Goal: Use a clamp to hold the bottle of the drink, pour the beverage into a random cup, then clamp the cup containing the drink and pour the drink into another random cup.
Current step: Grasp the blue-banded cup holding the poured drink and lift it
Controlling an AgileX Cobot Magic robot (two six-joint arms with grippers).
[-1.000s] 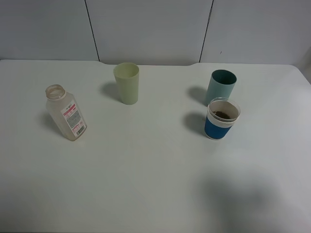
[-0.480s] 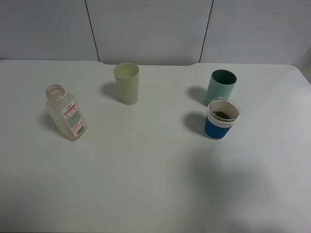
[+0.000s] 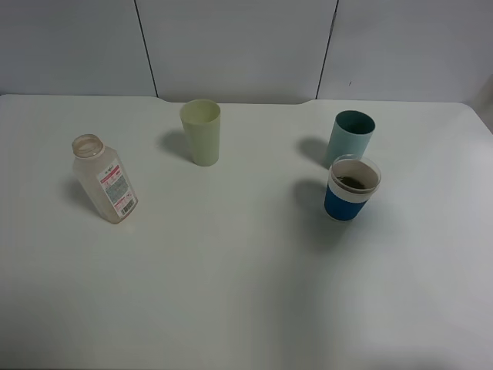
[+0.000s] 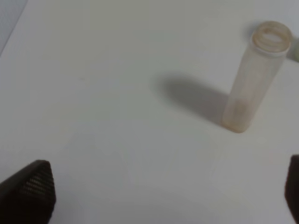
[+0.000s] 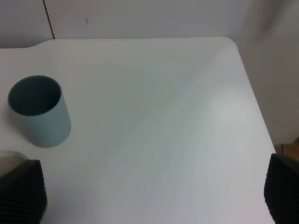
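The bottle (image 3: 105, 181) stands upright and looks empty at the table's left; the left wrist view also shows the bottle (image 4: 252, 79). The blue-banded cup (image 3: 351, 190) at the right holds a little dark brown beverage (image 3: 353, 183). Just behind it stands the teal tumbler (image 3: 350, 136), also seen as the teal tumbler (image 5: 39, 112) in the right wrist view. Neither arm appears in the high view. My left gripper (image 4: 161, 191) is open, with bare table between its black fingertips (image 4: 30, 189), well short of the bottle. My right gripper (image 5: 152, 191) is open too, holding nothing, short of the tumbler.
A pale yellow-green tumbler (image 3: 201, 132) stands at the back middle. The white table (image 3: 231, 270) ends in a rounded corner at the far right (image 5: 233, 44), with a grey panelled wall (image 3: 239, 46) behind.
None of the objects has moved. A faint shadow on the table has crept from the front right toward the blue-banded cup.
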